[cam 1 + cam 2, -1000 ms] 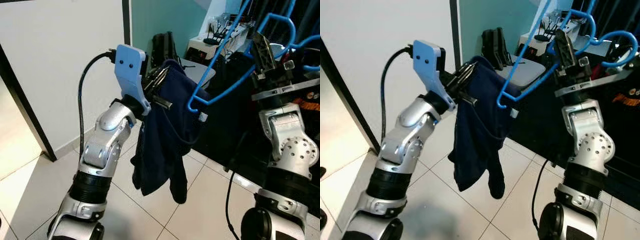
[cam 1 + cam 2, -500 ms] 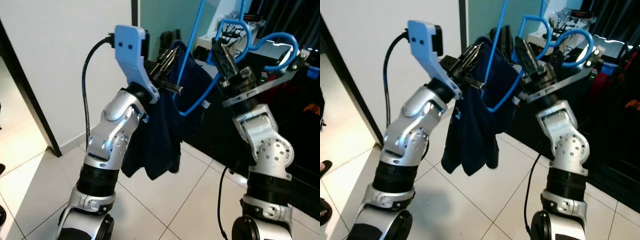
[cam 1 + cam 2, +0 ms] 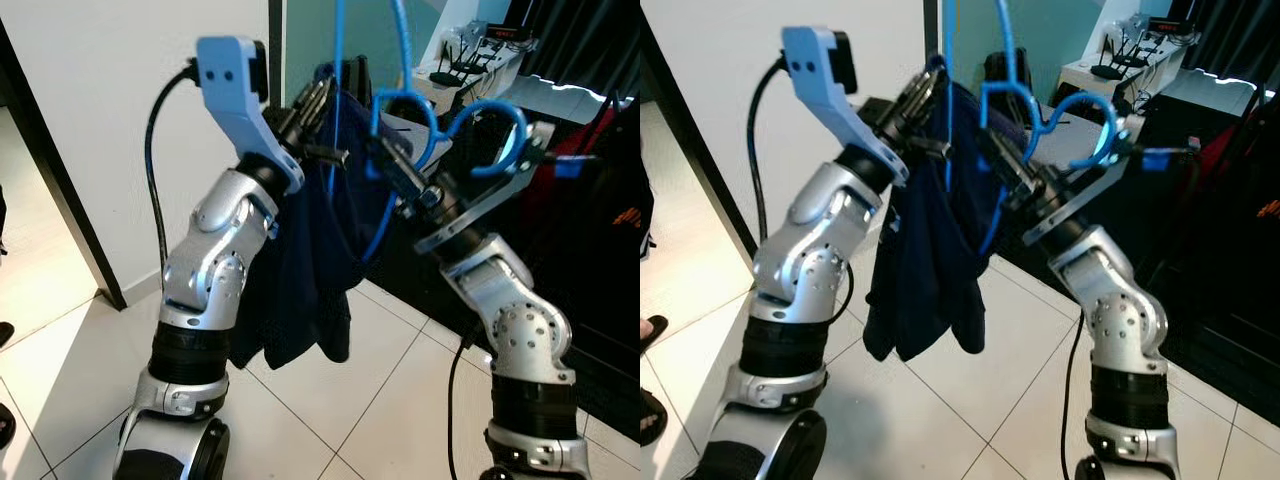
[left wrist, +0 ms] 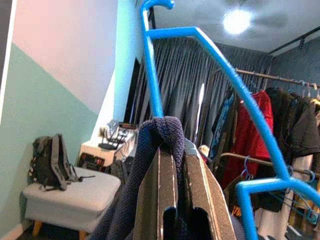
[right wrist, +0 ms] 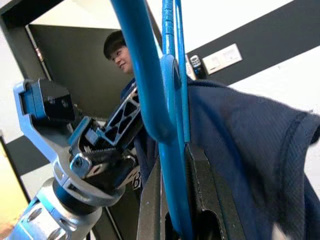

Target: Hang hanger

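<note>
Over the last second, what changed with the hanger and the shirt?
The right gripper swung the blue hanger toward the robot's left, from the right edge of the dark shirt to further across it, its lower bar now looping around the cloth. The camera shifted too. Unchanged: the left gripper stays shut on the shirt, the right stays shut on the hanger.

No lettering can be read; orange marks on a dark garment (image 3: 626, 214) at far right are too blurred.
</note>
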You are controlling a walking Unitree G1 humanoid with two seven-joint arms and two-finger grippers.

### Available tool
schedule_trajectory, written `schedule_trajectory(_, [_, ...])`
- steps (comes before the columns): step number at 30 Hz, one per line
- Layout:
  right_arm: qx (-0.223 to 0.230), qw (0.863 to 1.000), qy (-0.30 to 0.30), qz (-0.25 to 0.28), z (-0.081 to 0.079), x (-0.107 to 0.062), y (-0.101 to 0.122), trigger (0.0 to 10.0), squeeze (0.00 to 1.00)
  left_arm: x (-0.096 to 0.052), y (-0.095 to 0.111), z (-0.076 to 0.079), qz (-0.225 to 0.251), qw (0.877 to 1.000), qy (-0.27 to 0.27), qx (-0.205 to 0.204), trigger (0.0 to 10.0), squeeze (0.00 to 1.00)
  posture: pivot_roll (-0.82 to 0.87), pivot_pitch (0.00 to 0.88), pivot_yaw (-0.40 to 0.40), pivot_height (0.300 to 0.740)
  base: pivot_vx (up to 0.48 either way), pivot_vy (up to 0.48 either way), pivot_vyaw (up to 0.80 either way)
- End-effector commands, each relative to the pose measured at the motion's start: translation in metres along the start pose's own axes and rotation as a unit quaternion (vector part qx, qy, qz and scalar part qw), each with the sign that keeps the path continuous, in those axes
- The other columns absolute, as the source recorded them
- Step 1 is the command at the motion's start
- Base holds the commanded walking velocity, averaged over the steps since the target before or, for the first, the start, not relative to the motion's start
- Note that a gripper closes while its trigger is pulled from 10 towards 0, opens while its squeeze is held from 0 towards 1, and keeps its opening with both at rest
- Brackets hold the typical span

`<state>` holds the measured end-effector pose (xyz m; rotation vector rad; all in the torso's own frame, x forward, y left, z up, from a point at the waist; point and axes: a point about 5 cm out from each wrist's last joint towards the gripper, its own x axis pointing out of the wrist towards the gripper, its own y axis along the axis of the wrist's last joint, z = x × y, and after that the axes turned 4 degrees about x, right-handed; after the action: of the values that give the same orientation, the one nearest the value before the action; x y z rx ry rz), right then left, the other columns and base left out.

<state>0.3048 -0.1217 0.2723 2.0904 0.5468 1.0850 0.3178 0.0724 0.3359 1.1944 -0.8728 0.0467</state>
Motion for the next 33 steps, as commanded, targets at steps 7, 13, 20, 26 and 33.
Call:
schedule_trajectory(7, [-0.023, 0.998, 0.02, -0.051, -0.006, -0.004, -0.019, 10.0, 0.0, 0.009, 0.016, 0.005, 0.036, 0.996, 0.004, -0.079, 10.0, 0.0, 0.07, 0.0, -0.052, 0.74, 0.0, 0.0, 0.0])
schedule_trajectory(13, [-0.074, 0.982, 0.004, -0.177, -0.001, -0.016, -0.038, 10.0, 0.0, 0.006, 0.02, -0.01, 0.039, 0.996, 0.024, -0.078, 10.0, 0.0, 0.06, 0.0, -0.058, 0.74, 0.0, 0.0, 0.0])
schedule_trajectory(20, [-0.145, 0.92, -0.055, -0.359, 0.022, -0.045, -0.028, 10.0, 0.0, -0.007, 0.005, -0.012, -0.002, 1.0, 0.013, -0.014, 10.0, 0.0, 0.05, 0.0, -0.075, 0.74, 0.0, 0.0, 0.0])
schedule_trajectory(26, [-0.18, 0.872, -0.069, -0.449, 0.027, -0.056, 0.008, 10.0, 0.0, -0.023, -0.026, 0.015, -0.074, 0.994, -0.073, 0.046, 10.0, 0.0, 0.04, 0.0, -0.079, 0.74, 0.0, 0.0, 0.0])
schedule_trajectory(33, [-0.195, 0.815, -0.06, -0.542, 0.034, -0.069, 0.019, 10.0, 0.0, -0.055, -0.065, 0.048, -0.175, 0.961, -0.189, 0.105, 10.0, 0.5, 0.02, 0.0, -0.103, 0.74, 0.0, 0.0, 0.0])
